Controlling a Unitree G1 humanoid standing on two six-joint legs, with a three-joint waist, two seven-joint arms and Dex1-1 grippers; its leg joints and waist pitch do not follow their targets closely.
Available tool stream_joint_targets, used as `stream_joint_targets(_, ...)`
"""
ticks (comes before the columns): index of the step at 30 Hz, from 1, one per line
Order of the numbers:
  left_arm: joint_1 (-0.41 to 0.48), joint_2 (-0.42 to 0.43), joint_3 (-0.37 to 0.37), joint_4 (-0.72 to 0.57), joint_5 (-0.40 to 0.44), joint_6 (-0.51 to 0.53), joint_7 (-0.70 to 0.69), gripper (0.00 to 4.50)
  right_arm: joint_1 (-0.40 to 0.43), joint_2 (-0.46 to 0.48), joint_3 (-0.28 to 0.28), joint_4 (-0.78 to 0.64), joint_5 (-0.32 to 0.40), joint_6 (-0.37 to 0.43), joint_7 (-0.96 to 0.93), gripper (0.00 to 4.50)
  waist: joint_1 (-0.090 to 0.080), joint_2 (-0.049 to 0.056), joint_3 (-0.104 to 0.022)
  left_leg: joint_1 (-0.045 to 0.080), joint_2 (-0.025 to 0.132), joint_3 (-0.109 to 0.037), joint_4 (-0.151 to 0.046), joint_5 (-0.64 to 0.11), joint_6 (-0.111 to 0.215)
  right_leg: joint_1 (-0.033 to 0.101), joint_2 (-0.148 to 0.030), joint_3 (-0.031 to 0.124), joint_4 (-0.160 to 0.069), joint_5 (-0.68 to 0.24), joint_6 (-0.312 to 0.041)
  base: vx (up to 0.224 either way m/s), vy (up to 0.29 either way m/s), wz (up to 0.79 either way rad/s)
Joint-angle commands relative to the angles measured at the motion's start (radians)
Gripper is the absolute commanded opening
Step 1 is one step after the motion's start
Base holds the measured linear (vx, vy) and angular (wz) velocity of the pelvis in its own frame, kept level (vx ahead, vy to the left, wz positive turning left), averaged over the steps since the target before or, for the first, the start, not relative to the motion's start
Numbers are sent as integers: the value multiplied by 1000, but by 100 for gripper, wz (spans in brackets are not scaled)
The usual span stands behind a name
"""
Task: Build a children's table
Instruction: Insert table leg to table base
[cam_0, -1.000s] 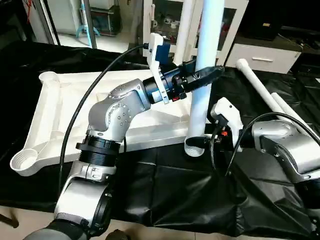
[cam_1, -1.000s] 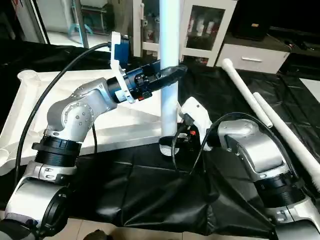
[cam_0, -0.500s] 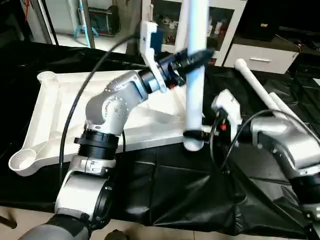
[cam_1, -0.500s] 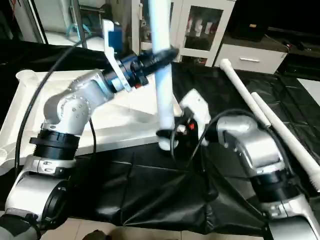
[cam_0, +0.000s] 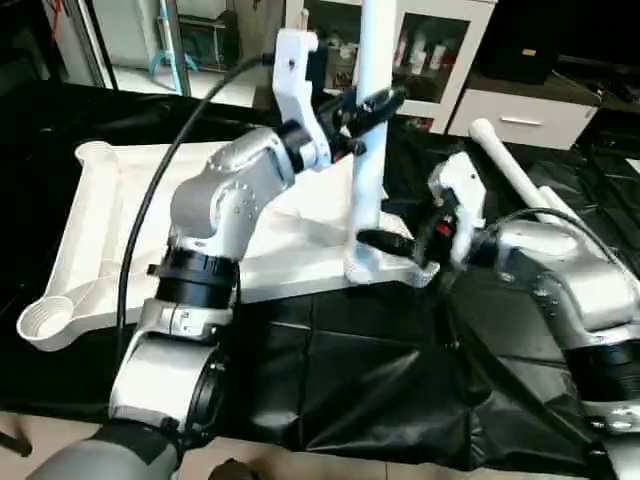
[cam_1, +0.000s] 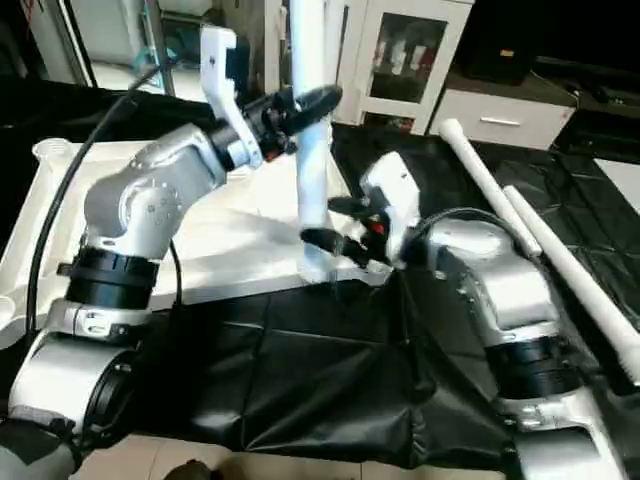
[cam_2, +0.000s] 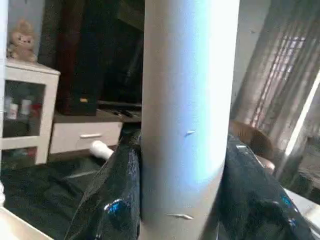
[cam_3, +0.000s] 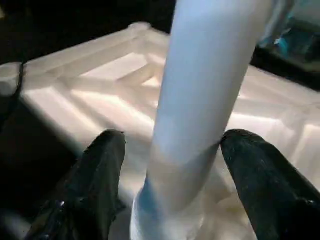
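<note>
Plainly, no legible writing marks the white leg (cam_0: 368, 150).

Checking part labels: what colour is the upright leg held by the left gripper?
White; the leg in the left gripper shows best in the left eye view.

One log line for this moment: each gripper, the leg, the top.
left gripper: shut on upright leg | right gripper: open around leg's base | table top: underside up | spare legs: lying right
</note>
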Motion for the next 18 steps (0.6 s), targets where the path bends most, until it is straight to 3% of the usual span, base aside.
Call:
stream_joint_targets(1, -26, -6, -17, -10, 18, -11, 8, 172, -18, 0, -19, 15, -19, -8, -38, 330, -1, -8, -79, 16, 11, -6, -67, -196, -12, 63, -26, 27, -62, -255, -149, 0, 0, 0)
stream_joint_targets(9, -24, -11, -27, -19, 18, -1, -11, 172, -37, 45, -18, 71, -44, 53, -114, 330, -2, -7, -79, 16, 9, -6, -69, -202, -17, 64, -26, 28, -62, -236, -152, 0, 0, 0)
stream_joint_targets(11, -22, -12, -33, -24, 14, 0, -17, 172, -54, 40, -10, 97, -23, 117, -93, 330, -2, -9, -79, 16, 9, -6, -69, -196, -14, 66, -25, 27, -60, -227, -155, 0, 0, 0)
stream_joint_targets(18, -19, -17, -37, -33, 12, -2, -36, 172, -78, 49, -15, 136, -9, 124, -66, 330, -2, -12, -80, 15, 10, -5, -67, -183, -13, 65, -28, 28, -58, -225, -155, 0, 0, 0)
